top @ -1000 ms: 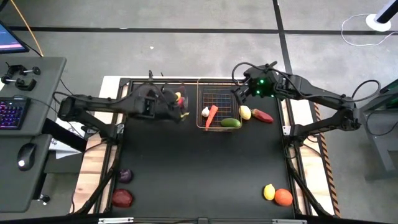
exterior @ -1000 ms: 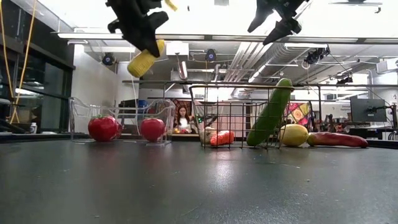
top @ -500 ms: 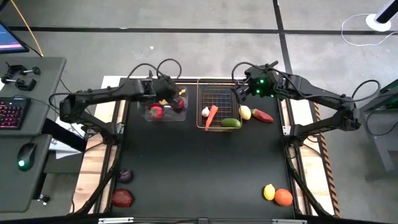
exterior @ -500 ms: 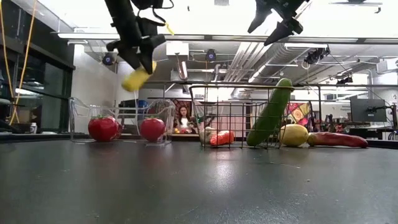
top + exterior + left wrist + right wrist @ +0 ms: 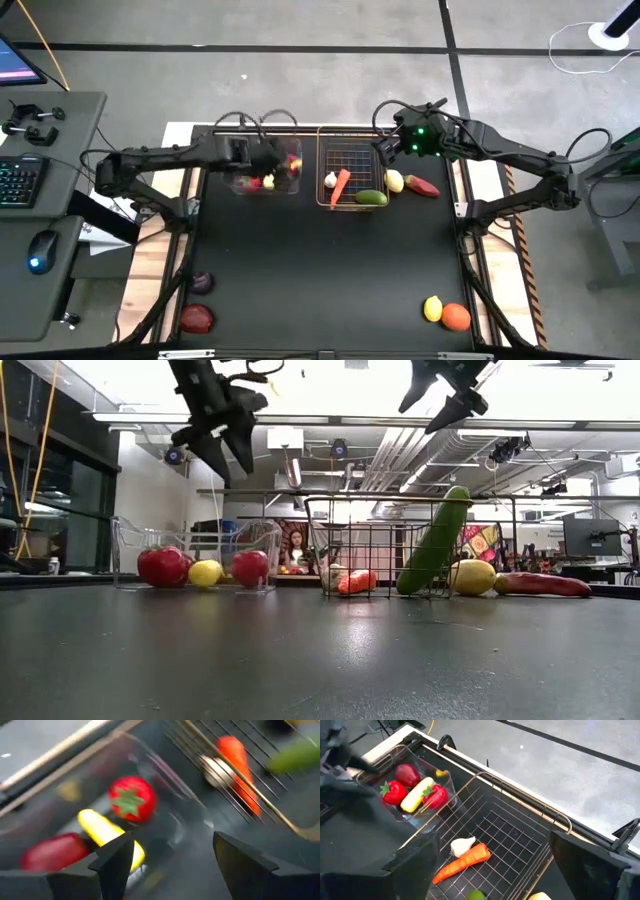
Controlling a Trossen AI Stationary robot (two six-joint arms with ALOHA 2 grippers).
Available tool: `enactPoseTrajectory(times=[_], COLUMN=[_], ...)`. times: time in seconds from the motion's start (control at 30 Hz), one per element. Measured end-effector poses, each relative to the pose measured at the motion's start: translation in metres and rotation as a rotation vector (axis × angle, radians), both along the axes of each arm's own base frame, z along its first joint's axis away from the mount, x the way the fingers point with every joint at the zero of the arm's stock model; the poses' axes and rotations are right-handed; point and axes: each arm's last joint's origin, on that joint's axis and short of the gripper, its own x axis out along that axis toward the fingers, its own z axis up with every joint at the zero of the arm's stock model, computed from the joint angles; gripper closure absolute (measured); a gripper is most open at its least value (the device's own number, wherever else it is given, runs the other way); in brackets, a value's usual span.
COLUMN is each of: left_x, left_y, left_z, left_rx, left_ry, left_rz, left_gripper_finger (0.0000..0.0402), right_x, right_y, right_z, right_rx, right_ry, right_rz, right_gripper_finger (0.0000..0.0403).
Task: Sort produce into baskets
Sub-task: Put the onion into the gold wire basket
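My left gripper (image 5: 230,460) hangs open above the clear bin (image 5: 236,186), with nothing between its fingers (image 5: 172,865). A long yellow piece (image 5: 107,837) lies in the bin between red fruits (image 5: 132,797). My right gripper (image 5: 385,150) is also open, waiting high over the far right corner of the wire basket (image 5: 350,205). White garlic (image 5: 462,845) and a carrot (image 5: 462,862) lie in that basket. A green cucumber (image 5: 435,540) leans against its wall.
A lemon (image 5: 394,181) and a long red piece (image 5: 422,187) lie just right of the wire basket. An eggplant (image 5: 201,283) and a red apple (image 5: 197,318) sit near the front left corner. A lemon (image 5: 433,308) and an orange (image 5: 456,317) sit at the front right.
My left gripper has turned above the clear bin, opened and let go of the long yellow piece. That piece has dropped into the bin and now lies between the red fruits.
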Motion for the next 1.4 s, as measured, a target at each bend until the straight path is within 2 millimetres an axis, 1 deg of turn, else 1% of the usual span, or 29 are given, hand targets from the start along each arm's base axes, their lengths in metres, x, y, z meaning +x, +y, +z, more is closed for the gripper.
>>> enactPoseTrajectory(times=[0.13,0.27,0.4,0.47,0.57,0.7,0.83,0.93,1.0,1.1,1.27,1.4], left_x=[0.005,0.004,-0.005,-0.011,-0.021,-0.035,-0.041,-0.046,-0.048,-0.050,-0.052,-0.056], left_y=[-0.033,-0.062,-0.087,-0.095,-0.102,-0.105,-0.110,-0.117,-0.121,-0.123,-0.126,-0.139], left_z=[0.000,-0.002,-0.005,-0.007,-0.009,-0.009,-0.013,-0.021,-0.027,-0.033,-0.034,-0.034], left_rx=[-0.007,-0.038,-0.013,0.000,-0.027,-0.176,-0.273,-0.294,-0.298,-0.298,-0.279,-0.438], left_ry=[0.008,0.019,0.118,0.177,0.254,0.362,0.434,0.492,0.518,0.526,0.519,0.537], left_rz=[-0.119,-0.163,-0.271,-0.290,-0.260,-0.281,-0.394,-0.478,-0.489,-0.433,-0.376,-0.388], left_gripper_finger=[0.0142,0.0142,0.0142,0.0142,0.0141,0.0121,0.0072,0.0030,0.0010,0.0004,0.0004,0.0004], right_x=[-0.001,-0.001,-0.001,-0.001,0.000,0.000,0.000,0.000,0.000,0.000,0.000,0.001], right_y=[0.000,0.000,0.000,0.000,0.000,0.000,0.001,0.001,0.001,0.000,0.000,0.000], right_z=[-0.001,-0.001,-0.001,-0.001,0.000,0.000,0.000,0.000,0.000,0.000,0.000,0.000], right_rx=[0.003,0.004,-0.002,-0.006,-0.013,0.006,0.018,0.020,0.026,0.025,0.009,0.012], right_ry=[0.010,0.009,0.014,0.017,0.014,-0.001,-0.006,-0.008,-0.013,-0.012,-0.001,-0.010], right_rz=[0.000,0.000,0.007,0.011,0.016,0.003,0.012,0.010,0.004,0.004,0.020,0.018], right_gripper_finger=[0.0036,0.0036,0.0036,0.0036,0.0036,0.0036,0.0036,0.0036,0.0036,0.0036,0.0036,0.0036])
